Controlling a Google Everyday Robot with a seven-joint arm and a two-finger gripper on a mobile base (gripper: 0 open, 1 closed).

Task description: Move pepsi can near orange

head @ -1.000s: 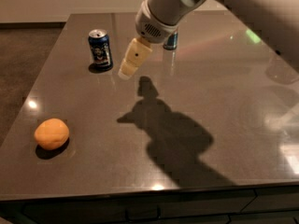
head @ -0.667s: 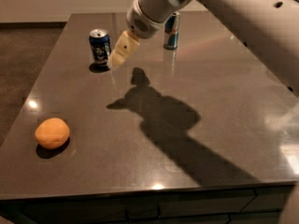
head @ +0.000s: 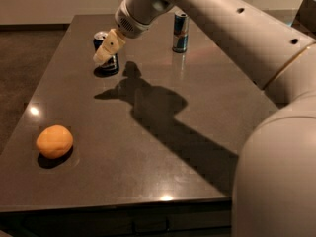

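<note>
The pepsi can (head: 110,62), short and dark blue with a silver top, stands upright at the far left of the dark table (head: 148,132). My gripper (head: 105,51) hangs in front of the can's upper part and hides some of it. The orange (head: 54,141) lies on the table near the front left, well apart from the can and the gripper.
A taller, slimmer blue-and-silver can (head: 180,32) stands at the back of the table, right of the pepsi can. My white arm (head: 237,38) crosses the right side of the view and casts a wide shadow over the table's middle. The table's front edge runs along the bottom.
My gripper has moved left and towards the pepsi can, from beside it to overlapping its upper part. The can and the orange stay where they were.
</note>
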